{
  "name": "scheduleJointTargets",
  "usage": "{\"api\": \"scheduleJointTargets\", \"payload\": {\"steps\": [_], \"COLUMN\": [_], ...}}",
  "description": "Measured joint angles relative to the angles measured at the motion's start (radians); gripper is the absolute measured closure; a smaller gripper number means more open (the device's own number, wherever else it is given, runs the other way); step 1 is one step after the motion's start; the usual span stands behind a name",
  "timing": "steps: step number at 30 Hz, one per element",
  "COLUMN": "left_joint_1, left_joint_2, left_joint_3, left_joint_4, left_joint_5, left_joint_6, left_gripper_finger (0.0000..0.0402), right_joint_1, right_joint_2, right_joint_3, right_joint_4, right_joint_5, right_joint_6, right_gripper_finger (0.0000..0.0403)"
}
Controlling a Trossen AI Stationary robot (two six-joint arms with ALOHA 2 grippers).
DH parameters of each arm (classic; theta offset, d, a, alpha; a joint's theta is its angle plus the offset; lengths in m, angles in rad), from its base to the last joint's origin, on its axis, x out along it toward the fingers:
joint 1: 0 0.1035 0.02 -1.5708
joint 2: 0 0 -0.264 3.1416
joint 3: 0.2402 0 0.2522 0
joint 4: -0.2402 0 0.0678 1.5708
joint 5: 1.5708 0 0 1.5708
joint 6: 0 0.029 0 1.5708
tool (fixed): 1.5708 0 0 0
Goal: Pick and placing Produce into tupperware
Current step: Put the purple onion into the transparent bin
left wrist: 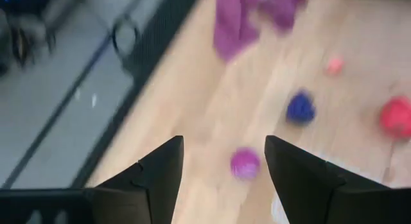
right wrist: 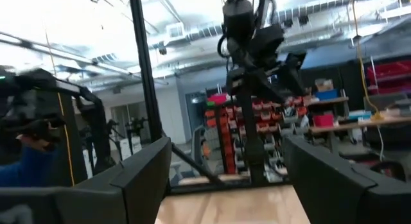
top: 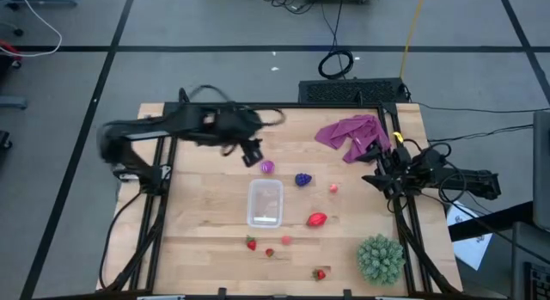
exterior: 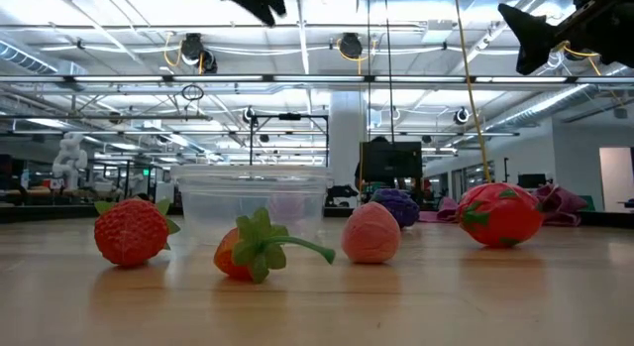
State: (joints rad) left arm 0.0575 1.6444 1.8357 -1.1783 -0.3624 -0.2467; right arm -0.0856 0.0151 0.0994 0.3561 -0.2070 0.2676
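Observation:
The produce lies scattered on the wooden table: a purple-pink round piece, a purple grape bunch, a small pink piece, a larger red piece and several red strawberries near the front. The clear tupperware stands mid-table. My left gripper hangs open, high above the table just far-left of the round piece, which shows below between its fingers. My right gripper stands open at the table's right edge, tipped upward, with nothing in it.
A purple-pink cloth lies crumpled at the far right. A spiky green ball plant stands at the near right corner. Bare wood lies left of the tupperware. A dark keyboard-like grid sits beyond the far edge.

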Motion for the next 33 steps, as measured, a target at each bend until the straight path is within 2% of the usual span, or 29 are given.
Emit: {"api": "scheduleJointTargets", "payload": {"steps": [6, 11, 15, 27, 33], "left_joint_1": [0.052, 0.087, 0.108, 0.102, 0.098], "left_joint_2": [0.224, 0.316, 0.347, 0.337, 0.34], "left_joint_3": [0.052, 0.05, 0.05, 0.05, 0.05], "left_joint_4": [-0.247, -0.237, -0.172, -0.12, -0.077], "left_joint_5": [0.09, 0.093, 0.13, 0.137, 0.138], "left_joint_6": [-0.03, -0.033, -0.022, -0.002, -0.052], "left_gripper_finger": [0.0176, 0.0176, 0.0176, 0.0176, 0.0176], "right_joint_1": [0.0, 0.0, 0.0, 0.0, 0.0], "right_joint_2": [0.003, 0.003, 0.003, 0.003, 0.003], "right_joint_3": [0.0, 0.0, 0.0, 0.0, 0.0], "right_joint_4": [-0.049, -0.049, -0.067, -0.107, -0.107], "right_joint_5": [-0.003, -0.004, -0.005, -0.006, -0.006], "right_joint_6": [0.0, 0.008, 0.008, 0.008, 0.008], "right_gripper_finger": [0.0112, 0.0112, 0.0112, 0.0112, 0.0112]}}
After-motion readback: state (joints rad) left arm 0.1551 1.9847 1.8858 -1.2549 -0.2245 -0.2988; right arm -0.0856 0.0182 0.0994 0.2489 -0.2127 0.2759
